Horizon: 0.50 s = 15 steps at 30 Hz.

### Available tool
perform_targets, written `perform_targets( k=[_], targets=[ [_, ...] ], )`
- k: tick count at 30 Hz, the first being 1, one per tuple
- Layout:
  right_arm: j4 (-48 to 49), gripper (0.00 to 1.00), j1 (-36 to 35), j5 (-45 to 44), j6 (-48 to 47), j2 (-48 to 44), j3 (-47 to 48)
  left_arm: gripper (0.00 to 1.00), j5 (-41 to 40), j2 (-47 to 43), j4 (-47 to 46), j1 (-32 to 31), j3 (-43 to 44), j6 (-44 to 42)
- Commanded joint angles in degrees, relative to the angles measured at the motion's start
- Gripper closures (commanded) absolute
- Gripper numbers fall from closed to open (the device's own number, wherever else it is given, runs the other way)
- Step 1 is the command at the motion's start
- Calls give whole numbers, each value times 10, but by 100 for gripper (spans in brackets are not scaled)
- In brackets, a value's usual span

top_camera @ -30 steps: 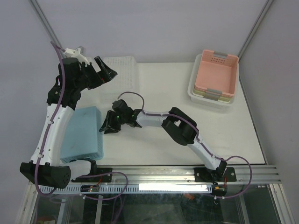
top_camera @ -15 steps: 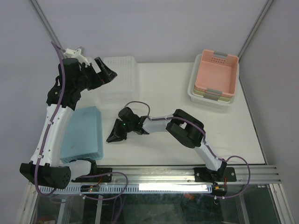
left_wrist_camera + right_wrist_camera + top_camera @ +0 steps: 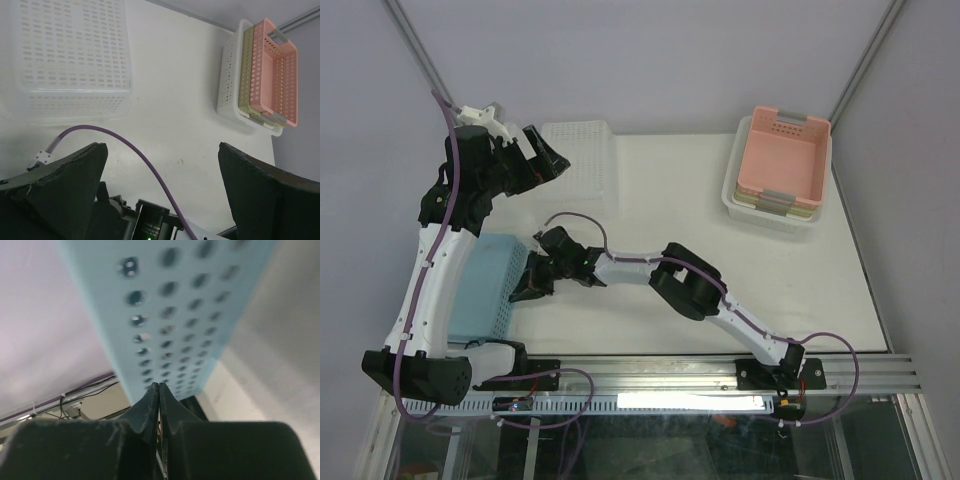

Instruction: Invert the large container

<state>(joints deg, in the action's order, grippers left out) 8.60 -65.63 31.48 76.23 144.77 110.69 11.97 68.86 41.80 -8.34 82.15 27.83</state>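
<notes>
Fingers (image 3: 65,190) of left end effector (image 3: 162,150) spread wide, empty, near large container (image 3: 75,55); right end effector (image 3: 158,390) clenched, tips against blue basket (image 3: 175,305).

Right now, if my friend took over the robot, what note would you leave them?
Left gripper: open and holding nothing, up above the table near the large container.
Right gripper: shut, tips at the edge of the blue basket; I cannot tell if it pinches the basket.
Large container: far left of the table, neither gripper touching it.
Done: unclear. Its grid base shows, but it is see-through, so I cannot tell which way up it sits.
Left: check it, and flip it if it stands upright.
</notes>
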Motion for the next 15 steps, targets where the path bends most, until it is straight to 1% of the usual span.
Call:
perform_targets(
  k=[1, 3, 6, 9, 13, 15],
  targets=[
    [27, 95, 14, -10, 3, -48, -72, 1, -6, -20, -10, -6, 19, -6],
    [28, 95, 17, -15, 5, -50, -78, 1, -2, -17, -11, -7, 18, -4],
    [14, 95, 16, -16, 1, -25, -42, 1, 1, -17, -12, -6, 17, -3],
    [-21, 95, 15, -19, -1, 27, 43, 1, -5, -22, -12, -6, 16, -5],
    [-53, 94, 12, -29, 0, 95, 182, 1, -4, -25, -12, -6, 12, -4],
    [-62, 93, 12, -33, 3, 118, 227, 1, -4, -26, -12, -6, 10, -4]
  ],
)
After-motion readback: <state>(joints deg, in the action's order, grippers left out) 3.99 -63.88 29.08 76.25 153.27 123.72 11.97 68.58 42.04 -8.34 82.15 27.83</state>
